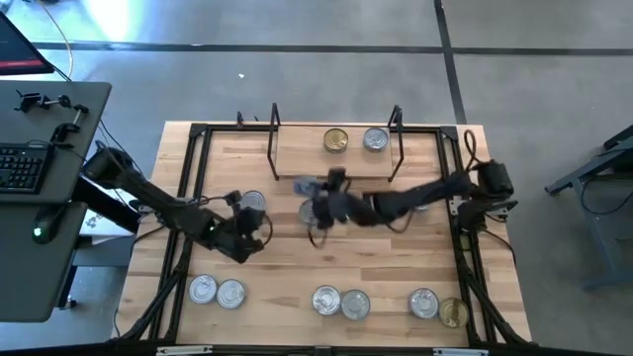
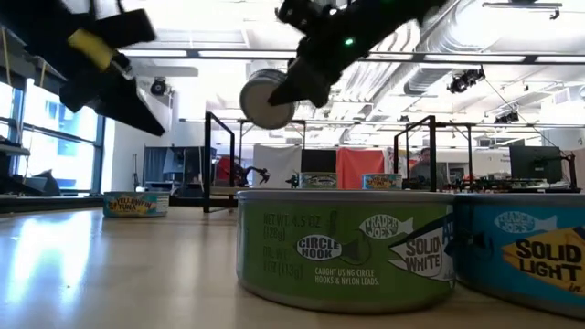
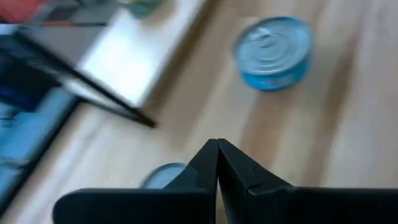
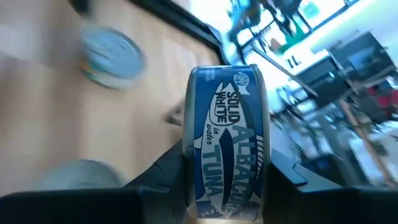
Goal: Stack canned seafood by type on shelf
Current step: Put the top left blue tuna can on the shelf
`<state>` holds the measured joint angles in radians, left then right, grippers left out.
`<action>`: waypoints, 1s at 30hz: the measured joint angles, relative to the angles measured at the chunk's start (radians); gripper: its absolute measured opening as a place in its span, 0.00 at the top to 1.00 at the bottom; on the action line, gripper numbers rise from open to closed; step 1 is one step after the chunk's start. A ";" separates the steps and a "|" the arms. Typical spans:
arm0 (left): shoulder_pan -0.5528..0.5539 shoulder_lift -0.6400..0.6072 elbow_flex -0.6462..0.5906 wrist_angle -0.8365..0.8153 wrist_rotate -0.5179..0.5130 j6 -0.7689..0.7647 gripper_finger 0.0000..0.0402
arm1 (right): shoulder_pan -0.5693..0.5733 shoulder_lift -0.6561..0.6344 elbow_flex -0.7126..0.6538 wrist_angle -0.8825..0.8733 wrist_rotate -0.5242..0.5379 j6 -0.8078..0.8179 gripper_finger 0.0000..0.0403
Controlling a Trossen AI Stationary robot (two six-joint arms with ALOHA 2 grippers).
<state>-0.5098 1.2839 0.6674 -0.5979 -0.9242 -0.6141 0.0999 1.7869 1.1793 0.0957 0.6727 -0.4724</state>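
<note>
The right gripper point(image 4: 225, 171) pinches a blue tuna tin point(image 4: 227, 140) on edge, mid-frame, clear of the table. A loose grip could let it roll out before the shelf point(image 1: 331, 158). The left gripper point(image 3: 217, 163) is pressed together, empty.

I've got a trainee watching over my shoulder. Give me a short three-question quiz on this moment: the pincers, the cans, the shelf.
1. True or false: the right pincer grips a blue albacore tuna can lifted off the table.
2. How many cans stand on the shelf in the high view? A) none B) two C) five
3. Fill in: the left pincer is ____ and holds nothing.

Key:
1. True. The low view shows the can in the air, turned on its side.
2. B. A gold-lidded can and a silver-lidded can sit side by side near the shelf's right end.
3. Shut. Its fingers meet with nothing between them, over bare table beside a blue can.
</note>
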 joint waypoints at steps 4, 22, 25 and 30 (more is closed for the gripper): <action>-0.063 0.001 -0.056 -0.088 -0.159 -0.159 1.00 | -0.113 0.101 0.110 -0.083 -0.067 -0.020 0.70; -0.068 -0.247 -0.164 0.028 0.161 0.148 1.00 | -0.323 0.447 0.567 -0.460 -0.083 -0.019 0.70; -0.090 -0.280 -0.164 0.025 0.180 0.089 1.00 | -0.315 0.448 0.568 -0.471 -0.089 0.010 0.68; -0.119 -0.289 -0.164 0.031 0.178 0.091 1.00 | -0.309 0.449 0.560 -0.483 -0.133 0.087 0.60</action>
<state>-0.6292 0.9951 0.5030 -0.5670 -0.7463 -0.5227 -0.2092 2.2357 1.7390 -0.3871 0.5400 -0.3854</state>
